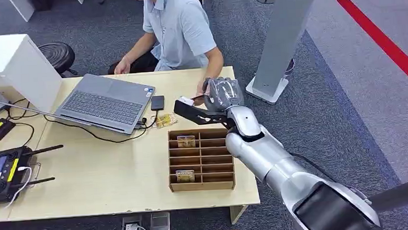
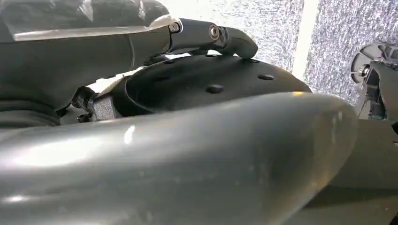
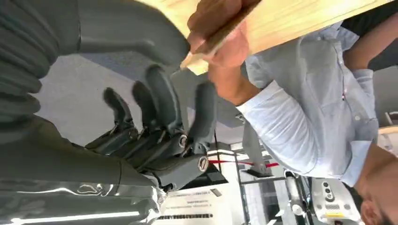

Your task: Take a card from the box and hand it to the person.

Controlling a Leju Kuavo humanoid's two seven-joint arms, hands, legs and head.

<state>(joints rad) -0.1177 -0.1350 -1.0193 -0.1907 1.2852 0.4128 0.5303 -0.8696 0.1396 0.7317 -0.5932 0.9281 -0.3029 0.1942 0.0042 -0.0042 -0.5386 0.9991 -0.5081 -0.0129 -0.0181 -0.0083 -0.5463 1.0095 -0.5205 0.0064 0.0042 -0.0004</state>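
Observation:
A cardboard slotted box (image 1: 201,186) stands on the table near its right front, with one card (image 1: 186,141) in a far slot and another (image 1: 185,175) in a near slot. My right hand (image 1: 222,93) is stretched past the box to the far table edge. A brownish card (image 1: 185,100) is just beyond my thumb, held in the fingers of the person's hand (image 1: 199,96). In the right wrist view my fingers (image 3: 159,101) stand apart from the thumb (image 3: 141,40) with nothing between them, and the person's hand (image 3: 220,37) is close by. My left hand (image 2: 211,33) hangs beside my body.
A person in a light blue shirt (image 1: 181,29) sits behind the table. An open laptop (image 1: 106,101), a phone (image 1: 157,102), loose cards (image 1: 163,121) and a remote controller (image 1: 2,170) lie to the left. A grey stand (image 1: 285,37) rises right of the table.

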